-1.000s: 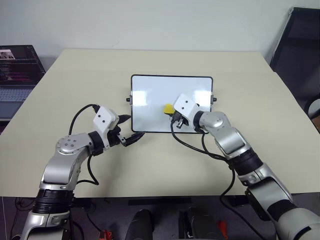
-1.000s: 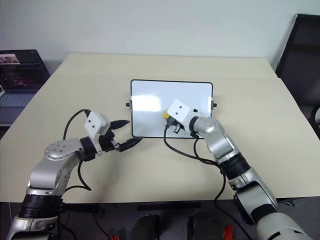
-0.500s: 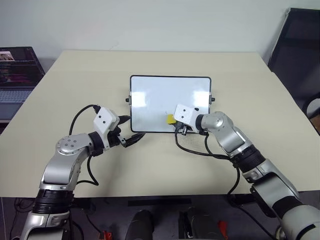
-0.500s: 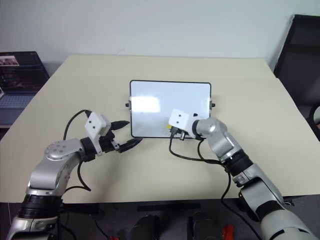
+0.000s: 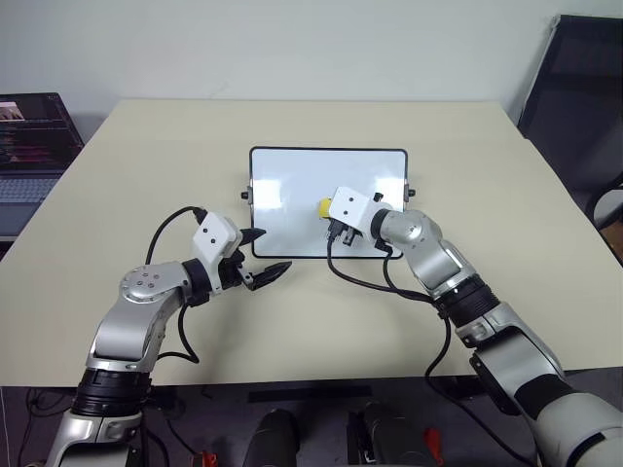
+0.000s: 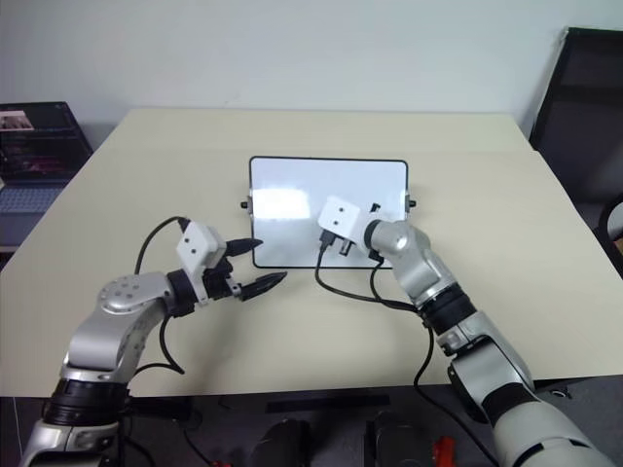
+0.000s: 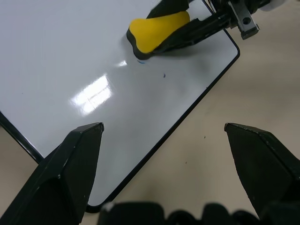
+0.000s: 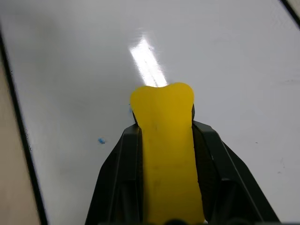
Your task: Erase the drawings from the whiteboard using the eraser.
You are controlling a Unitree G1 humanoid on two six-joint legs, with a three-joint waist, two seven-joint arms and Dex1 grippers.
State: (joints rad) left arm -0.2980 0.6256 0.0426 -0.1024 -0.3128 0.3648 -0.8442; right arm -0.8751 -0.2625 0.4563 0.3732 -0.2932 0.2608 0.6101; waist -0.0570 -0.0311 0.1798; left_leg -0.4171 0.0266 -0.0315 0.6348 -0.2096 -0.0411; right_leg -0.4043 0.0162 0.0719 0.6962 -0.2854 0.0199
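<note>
Board [image 5: 292,195] lies flat on the table [image 5: 146,175], long axis running side to side, w/ small black knobs on both short edges. R gripper [image 5: 334,220] and its white wrist box cover part of the board's right half and near right corner. Drawings: mostly can't be made out; a tiny blue fleck [image 8: 101,140] shows in the R wrist view beside the eraser, plus a faint speck [image 7: 164,75] in the L wrist view. Whether these are leftover ink, can't say.

Eraser [image 8: 166,140]: yellow, pinched between R gripper's two black fingers [image 8: 117,178], clamped tight on both long sides. Its long axis runs along the fingers, free end poking past the tips toward the board's left half. Rear end is cut off at the frame edge. Dark underside [image 7: 154,49] shows in the L wrist view, pressed on or just over the white surface; contact hard to confirm.

L gripper [image 5: 261,257] hovers just off the board's near left corner, fingers spread wide, holding nothing. Laptop [image 5: 29,146] at far left, cut off by the frame.
</note>
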